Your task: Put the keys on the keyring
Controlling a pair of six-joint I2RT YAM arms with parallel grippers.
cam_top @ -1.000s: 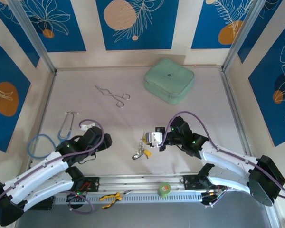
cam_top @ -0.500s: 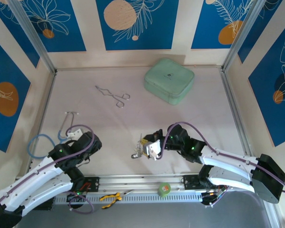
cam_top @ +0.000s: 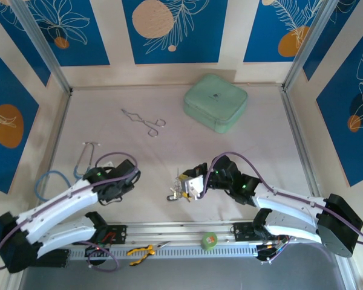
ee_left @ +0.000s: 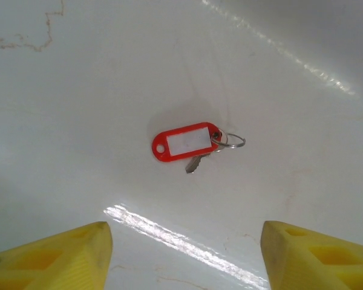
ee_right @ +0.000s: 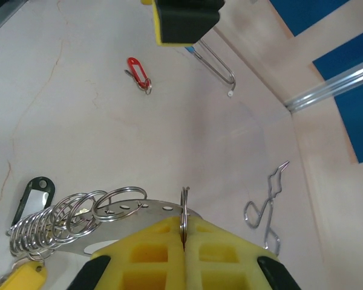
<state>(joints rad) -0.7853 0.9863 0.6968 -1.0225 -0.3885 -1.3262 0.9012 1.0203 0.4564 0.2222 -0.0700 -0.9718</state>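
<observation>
While my right hand (ee_right: 184,238) pinched one ring of the keyring (ee_right: 118,208), pressed together on it, my left hand (ee_left: 184,254) hung over the red-tagged key (ee_left: 187,142) with fingers spread and nothing between them. Key lay flat on the surface (ee_left: 78,90), ahead of the fingertips, roughly centred, touching neither. Black-tagged key (ee_right: 33,192) and yellow tag (ee_right: 24,275) sat at the ring cluster. Step, as I read it: picking up red. Next move needs descending and closing on the tag, then carrying it to the keyring.
</observation>
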